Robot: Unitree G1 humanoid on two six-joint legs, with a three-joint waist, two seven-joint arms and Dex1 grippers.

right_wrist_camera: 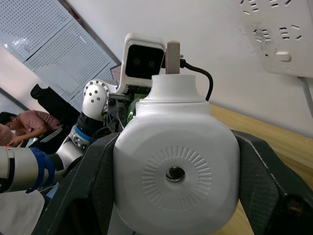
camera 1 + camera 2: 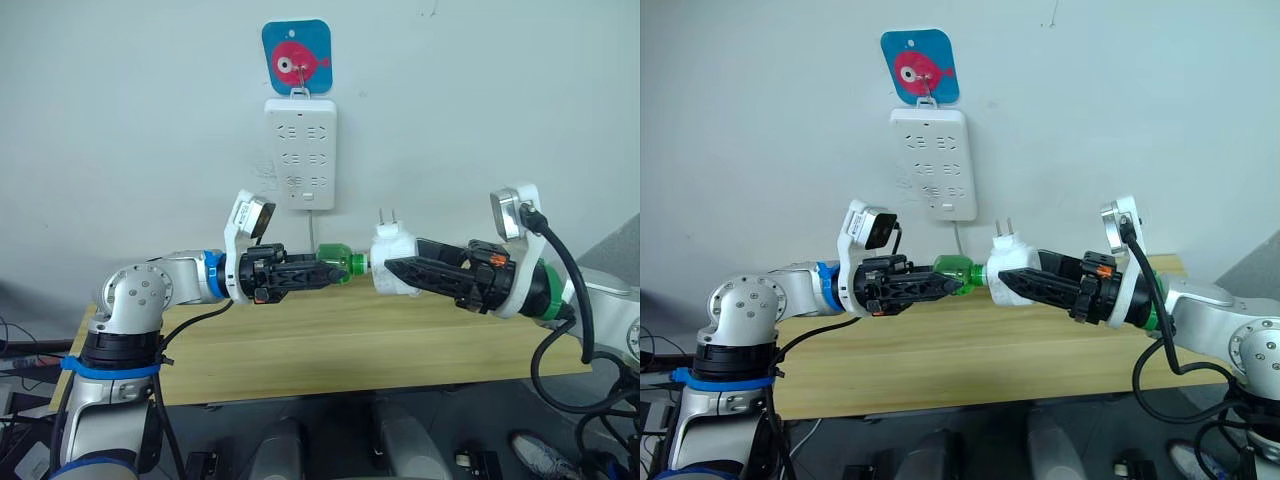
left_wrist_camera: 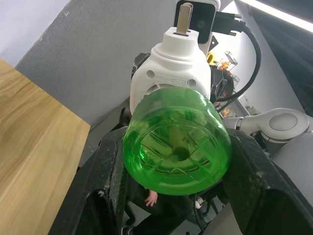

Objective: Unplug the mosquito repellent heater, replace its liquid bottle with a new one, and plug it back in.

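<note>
The white mosquito repellent heater (image 2: 394, 258) is held in the air above the wooden table, prongs pointing up, with my right gripper (image 2: 392, 268) shut on its body. A green liquid bottle (image 2: 341, 264) sticks out of the heater toward my left side, and my left gripper (image 2: 328, 270) is shut on it. In the left wrist view the bottle's green base (image 3: 176, 147) sits between the black fingers (image 3: 105, 196), with the heater (image 3: 171, 73) behind it. The right wrist view shows the heater's round vented face (image 1: 175, 172) between that gripper's fingers.
A white multi-socket power strip (image 2: 299, 152) hangs on the wall from a blue fish hook (image 2: 296, 55), its cord running down behind the wooden table (image 2: 330, 345). A person sits far off in the right wrist view (image 1: 29, 125).
</note>
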